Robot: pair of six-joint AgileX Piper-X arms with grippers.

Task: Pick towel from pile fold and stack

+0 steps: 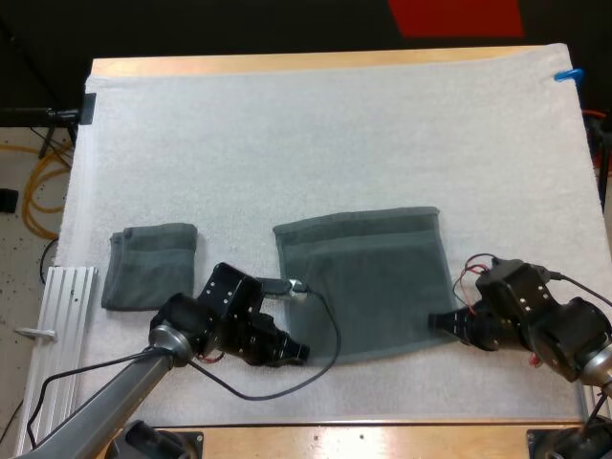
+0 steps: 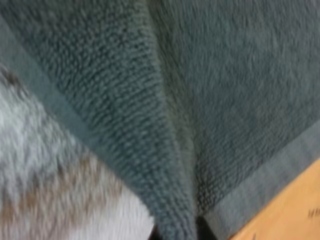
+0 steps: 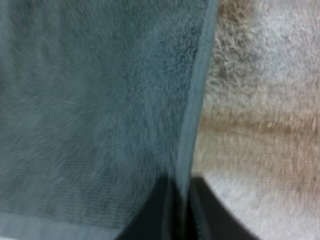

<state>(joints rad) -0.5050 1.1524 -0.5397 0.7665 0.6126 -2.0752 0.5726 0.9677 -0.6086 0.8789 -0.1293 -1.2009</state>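
Your left claw (image 1: 298,352) pinches the near left corner of the flat dark grey-green terry towel (image 1: 368,282), spread mid-way across the white mat (image 1: 287,143). Your right claw (image 1: 442,323) clamps its near right edge. A smaller folded grey-green towel (image 1: 150,265) lies well to its left.

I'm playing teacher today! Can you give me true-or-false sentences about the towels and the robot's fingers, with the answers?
1. Two towels lie on the white mat. True: a spread towel and a folded towel.
2. The folded towel sits on top of the spread towel. False: it lies apart from it, on the mat at my left side.
3. The right gripper has its fingers pinched on the spread towel's edge. True.
4. The left gripper is over the folded towel. False: it is at the spread towel's near corner.
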